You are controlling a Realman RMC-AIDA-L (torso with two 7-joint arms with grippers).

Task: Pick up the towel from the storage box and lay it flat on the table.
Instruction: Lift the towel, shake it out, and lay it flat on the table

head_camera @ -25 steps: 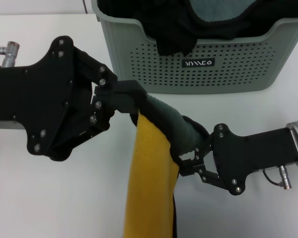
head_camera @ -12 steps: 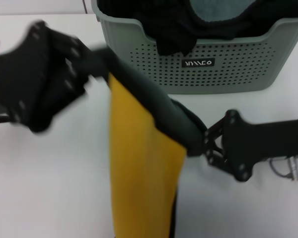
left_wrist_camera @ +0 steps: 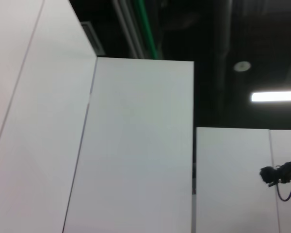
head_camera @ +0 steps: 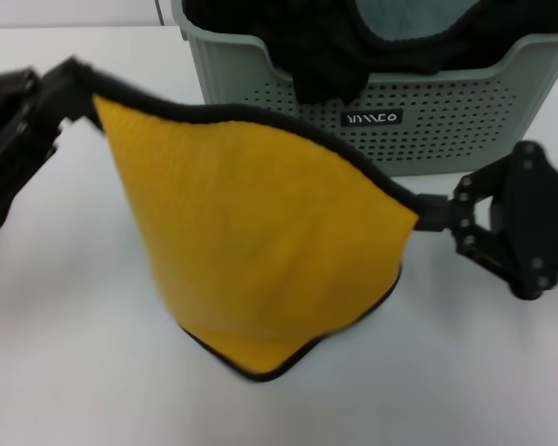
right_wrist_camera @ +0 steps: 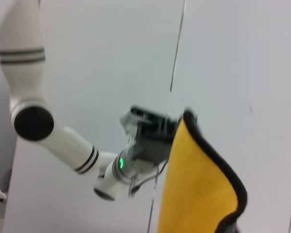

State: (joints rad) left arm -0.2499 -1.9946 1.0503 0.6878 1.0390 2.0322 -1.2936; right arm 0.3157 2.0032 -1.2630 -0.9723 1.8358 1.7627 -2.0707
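Since 1 s ago towel [head_camera: 260, 251] got pulled wide mid-frame, left gripper [head_camera: 70, 79] & right gripper [head_camera: 428, 212] each pinching a top corner, so it's ready to lower onto table [head_camera: 74, 372].

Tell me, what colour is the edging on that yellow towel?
Black edging on the towel; clearest in the head view.
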